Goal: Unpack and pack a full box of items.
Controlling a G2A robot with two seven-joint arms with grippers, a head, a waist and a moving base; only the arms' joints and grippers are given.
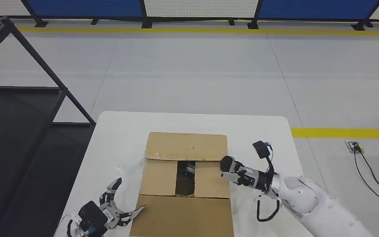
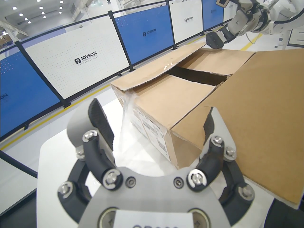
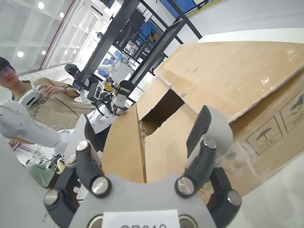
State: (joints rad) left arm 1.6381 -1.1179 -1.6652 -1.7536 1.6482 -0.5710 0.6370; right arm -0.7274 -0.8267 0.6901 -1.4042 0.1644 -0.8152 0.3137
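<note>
A brown cardboard box [image 1: 186, 145] stands in the middle of the white table. Its two inner flaps lie nearly flat, with a dark gap [image 1: 185, 179] between them where a bit of the contents shows. The near outer flap [image 1: 183, 216] is folded out toward me. My left gripper [image 1: 130, 197] is open at the box's near left corner [image 2: 172, 129], which sits between its fingers [image 2: 101, 122] without touching them. My right gripper [image 1: 225, 166] is open at the box's right edge, and the right inner flap's edge [image 3: 140, 129] lies between its fingers [image 3: 200, 124].
Bare table [image 1: 118, 136] lies left of the box and beyond it. A black metal frame [image 1: 41, 65] stands off the table's far left corner. A blue and white fence [image 1: 195, 7] closes off the floor at the back.
</note>
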